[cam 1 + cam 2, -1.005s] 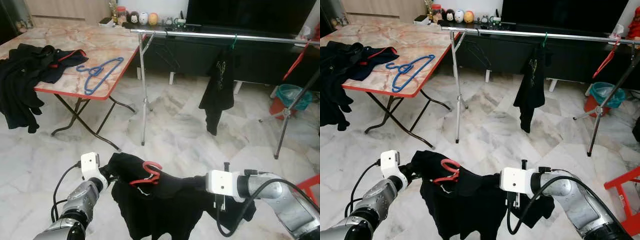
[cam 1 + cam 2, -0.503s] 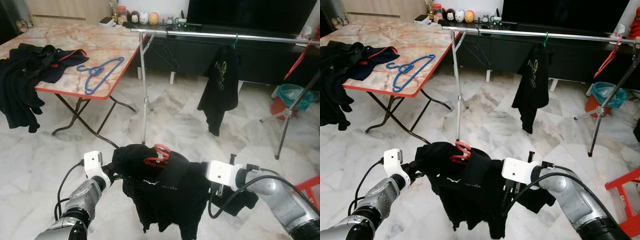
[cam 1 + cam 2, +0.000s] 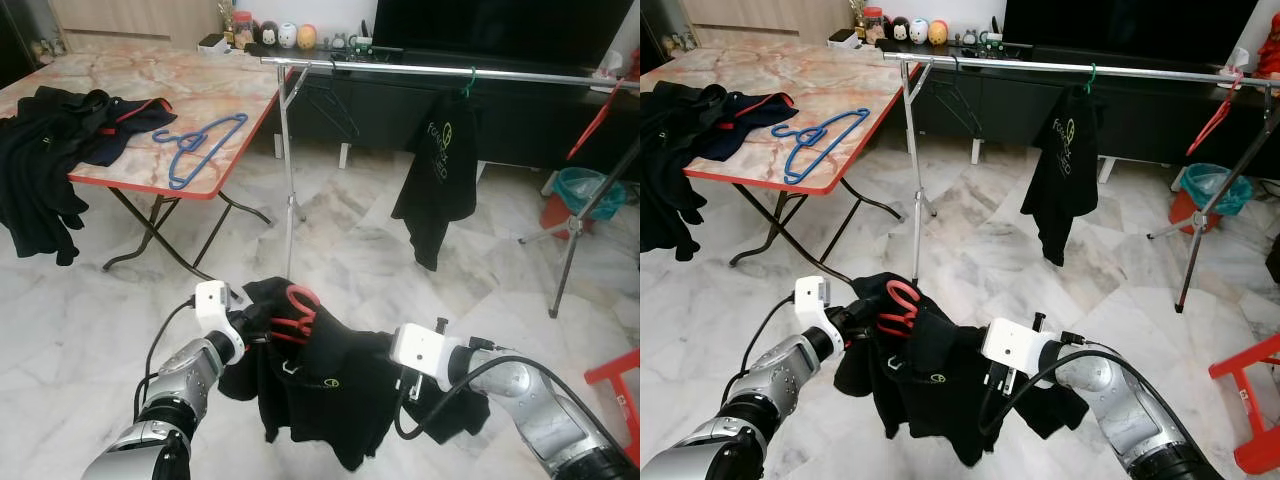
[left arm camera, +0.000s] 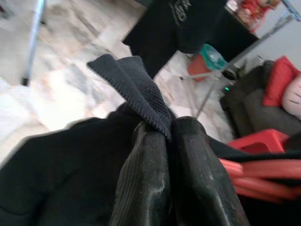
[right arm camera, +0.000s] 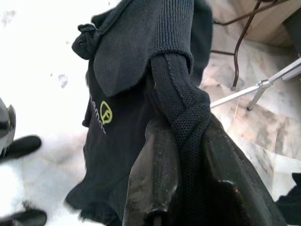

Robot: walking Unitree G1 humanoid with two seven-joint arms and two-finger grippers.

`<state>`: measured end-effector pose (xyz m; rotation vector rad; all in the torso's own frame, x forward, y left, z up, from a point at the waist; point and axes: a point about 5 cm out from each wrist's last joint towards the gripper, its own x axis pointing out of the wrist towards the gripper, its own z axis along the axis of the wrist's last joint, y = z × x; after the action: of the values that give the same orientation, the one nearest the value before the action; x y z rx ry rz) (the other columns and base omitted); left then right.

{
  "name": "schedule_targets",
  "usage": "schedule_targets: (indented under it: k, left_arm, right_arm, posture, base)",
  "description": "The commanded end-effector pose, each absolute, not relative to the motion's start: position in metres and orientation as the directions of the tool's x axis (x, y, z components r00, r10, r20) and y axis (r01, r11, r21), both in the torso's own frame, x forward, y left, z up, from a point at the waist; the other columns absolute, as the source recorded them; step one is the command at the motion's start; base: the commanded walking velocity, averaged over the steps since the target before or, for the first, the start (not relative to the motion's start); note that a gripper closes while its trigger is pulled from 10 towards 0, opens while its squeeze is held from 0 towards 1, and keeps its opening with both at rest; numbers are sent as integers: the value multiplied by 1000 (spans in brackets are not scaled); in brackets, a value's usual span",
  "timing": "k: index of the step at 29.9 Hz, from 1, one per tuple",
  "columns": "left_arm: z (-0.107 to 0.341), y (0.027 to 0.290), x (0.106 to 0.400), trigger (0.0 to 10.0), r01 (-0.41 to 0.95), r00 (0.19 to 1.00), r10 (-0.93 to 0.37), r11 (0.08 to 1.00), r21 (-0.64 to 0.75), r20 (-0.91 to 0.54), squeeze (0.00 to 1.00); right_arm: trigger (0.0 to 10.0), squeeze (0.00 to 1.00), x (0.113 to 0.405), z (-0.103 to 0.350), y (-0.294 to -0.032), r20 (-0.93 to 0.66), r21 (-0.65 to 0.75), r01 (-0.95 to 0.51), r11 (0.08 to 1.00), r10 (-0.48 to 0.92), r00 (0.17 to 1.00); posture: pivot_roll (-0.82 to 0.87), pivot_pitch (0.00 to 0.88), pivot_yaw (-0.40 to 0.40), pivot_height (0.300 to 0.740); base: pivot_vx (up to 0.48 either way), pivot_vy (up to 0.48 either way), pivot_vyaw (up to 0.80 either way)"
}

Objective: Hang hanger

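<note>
A black shirt (image 3: 325, 395) on a red hanger (image 3: 296, 313) hangs between my two arms, low over the floor. My left gripper (image 4: 162, 136) is shut on a fold of the shirt's fabric (image 4: 134, 84) near the hanger's red hook (image 4: 263, 169). Black knit cloth (image 5: 181, 94) is pinched in my shut right gripper (image 5: 183, 136) at the shirt's other shoulder. Ahead stands the silver clothes rail (image 3: 450, 72), where another black shirt (image 3: 437, 170) hangs from a green hanger (image 3: 467, 82).
A folding table (image 3: 225, 95) at the left holds blue hangers (image 3: 200, 140) and a heap of dark clothes (image 3: 60, 130). The rail's upright pole (image 3: 288, 180) stands straight ahead. A red stool (image 3: 615, 375) is at the right, with a teal bin (image 3: 585, 190) beyond.
Both arms have drawn closer together. The shirt has bunched up, and my left gripper has moved closer to the hanger's hook.
</note>
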<state>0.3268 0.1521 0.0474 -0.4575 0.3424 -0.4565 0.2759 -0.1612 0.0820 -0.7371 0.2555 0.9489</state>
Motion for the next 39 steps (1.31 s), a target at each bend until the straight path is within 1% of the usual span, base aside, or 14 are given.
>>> schedule_targets:
  k: [1, 4, 7, 10, 11, 13, 15, 17, 19, 21, 25, 30, 35, 39]
  left_arm:
    - [54, 142, 327, 10000, 431, 796, -578, 752, -499, -182, 0]
    - [56, 133, 323, 10000, 505, 737, -653, 702, -502, -173, 0]
    - [57, 126, 319, 10000, 566, 683, -712, 657, -498, -164, 0]
    - [62, 120, 318, 10000, 601, 657, -741, 625, -498, -138, 0]
    - [67, 117, 318, 10000, 623, 641, -759, 603, -498, -116, 0]
    - [69, 115, 318, 10000, 635, 631, -768, 591, -498, -107, 0]
    - [72, 113, 316, 10000, 658, 603, -792, 563, -500, -97, 0]
    - [75, 107, 312, 10000, 694, 558, -826, 521, -497, -86, 0]
    - [76, 106, 311, 10000, 698, 552, -830, 515, -497, -84, 0]
    - [77, 105, 309, 10000, 716, 539, -838, 509, -477, -86, 0]
    - [81, 105, 307, 10000, 724, 539, -838, 516, -458, -92, 0]
    - [85, 103, 305, 10000, 742, 522, -848, 503, -444, -88, 0]
    - [88, 102, 303, 10000, 751, 515, -854, 494, -438, -79, 0]
    - [95, 96, 299, 10000, 781, 483, -873, 462, -420, -60, 0]
  right_arm:
    - [10000, 0, 284, 97, -158, -416, -508, -765, 397, 664, 621]
    - [10000, 0, 287, 97, -157, -398, -516, -749, 416, 658, 640]
    - [10000, 0, 287, 96, -154, -390, -502, -754, 423, 667, 634]
    - [10000, 0, 287, 92, -154, -393, -492, -754, 436, 661, 639]
    - [10000, 0, 289, 91, -157, -382, -481, -742, 466, 650, 656]
    - [10000, 0, 290, 91, -159, -375, -481, -732, 483, 641, 670]
    - [10000, 0, 293, 91, -163, -357, -505, -693, 515, 606, 711]
    - [10000, 0, 303, 94, -169, -288, -528, -587, 614, 521, 804]
    - [10000, 0, 304, 94, -169, -277, -521, -576, 630, 513, 812]
    - [10000, 0, 308, 98, -167, -214, -506, -517, 690, 480, 851]
    - [10000, 0, 308, 94, -161, -162, -430, -478, 766, 455, 876]
    - [10000, 0, 301, 84, -153, -172, -389, -507, 769, 480, 860]
    - [10000, 0, 301, 82, -157, -131, -355, -456, 816, 440, 889]
    - [10000, 0, 303, 78, -162, -129, -353, -407, 843, 387, 913]
  posture:
    - [-65, 19, -40, 740]
    - [-56, 22, -38, 740]
    - [-56, 22, -35, 740]
    - [-49, 23, -35, 740]
    - [-48, 23, -34, 740]
    - [-48, 23, -34, 740]
    - [-49, 24, -31, 740]
    - [-47, 23, -22, 740]
    - [-47, 23, -22, 740]
    - [-44, 22, -15, 740]
    - [-39, 23, -4, 740]
    - [-37, 23, -2, 740]
    - [-35, 21, 2, 740]
    - [-34, 19, -1, 740]
  base:
    - [0, 0, 0]
    - [0, 0, 0]
    - [0, 0, 0]
    - [0, 0, 0]
    - [0, 0, 0]
    - [0, 0, 0]
    - [0, 0, 0]
    - [0, 0, 0]
    - [0, 0, 0]
    - [0, 0, 0]
    - [0, 0, 0]
    - [0, 0, 0]
    - [0, 0, 0]
    - [0, 0, 0]
